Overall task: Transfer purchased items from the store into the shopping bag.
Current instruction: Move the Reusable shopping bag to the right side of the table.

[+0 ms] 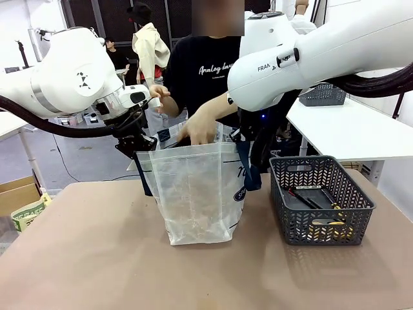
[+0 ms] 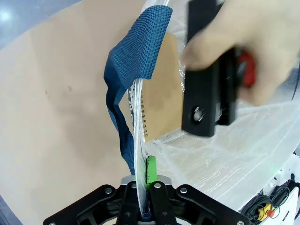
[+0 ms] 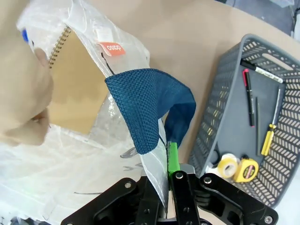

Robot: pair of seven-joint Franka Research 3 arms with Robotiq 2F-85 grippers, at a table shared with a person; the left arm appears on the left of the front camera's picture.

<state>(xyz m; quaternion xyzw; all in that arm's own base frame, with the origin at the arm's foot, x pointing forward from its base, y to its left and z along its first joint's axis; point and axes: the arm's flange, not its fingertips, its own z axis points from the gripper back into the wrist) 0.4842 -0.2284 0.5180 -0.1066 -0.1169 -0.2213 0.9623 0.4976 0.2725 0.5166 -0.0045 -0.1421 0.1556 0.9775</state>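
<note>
The frosted shopping bag [image 1: 197, 194] stands upright mid-table with its mouth held wide. My left gripper [image 1: 139, 145] is shut on its left rim, and my right gripper [image 1: 250, 139] on its right rim. In the left wrist view the gripper [image 2: 144, 168] pinches the rim beside the navy strap [image 2: 136, 61]. The right wrist view shows the gripper [image 3: 167, 161] pinching the rim under the strap [image 3: 150, 108]. A person's hand [image 2: 253, 42] lowers a black item [image 2: 206, 89] into the bag, over a brown spiral notebook [image 2: 161, 93]. The grey basket [image 1: 284, 194] stands to the right.
In the basket [image 3: 220, 117] lie pens [image 3: 248, 98], a yellow-handled screwdriver [image 3: 268, 136], a yellow tape measure [image 3: 246, 169] and a tape roll [image 3: 226, 164]. A white table [image 1: 348, 129] stands behind at the right. A cardboard box [image 1: 19, 190] sits off the table's left edge.
</note>
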